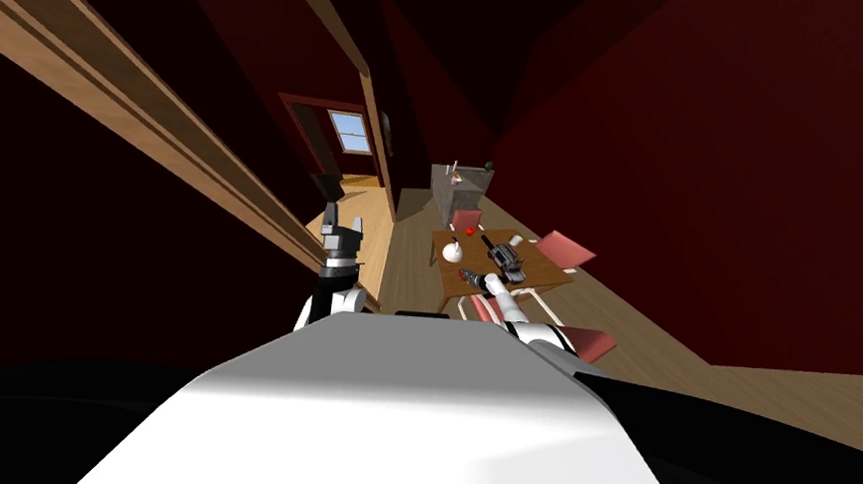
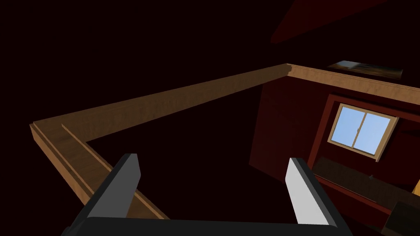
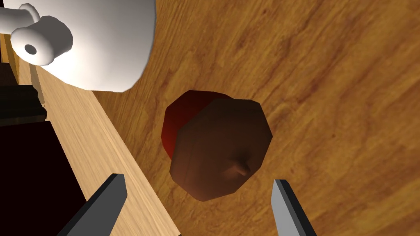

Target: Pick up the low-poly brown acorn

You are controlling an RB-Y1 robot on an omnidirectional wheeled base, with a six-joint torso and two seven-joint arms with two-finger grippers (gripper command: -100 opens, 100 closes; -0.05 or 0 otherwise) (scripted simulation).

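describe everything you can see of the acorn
The acorn is faceted and low-poly, with a matte brown cap that has a short stub stem, and a dark red body showing behind the cap on the side toward the white pot. It rests on the wooden table near the table's edge, with its cap and stem facing the right hand. The hand's open fingers stand to either side, apart from it.

Head overlooks table (image 1: 545, 272); right wrist sits close above.

Dark red walls (image 1: 726, 185), wooden floor (image 1: 410, 252), table (image 1: 545, 266)
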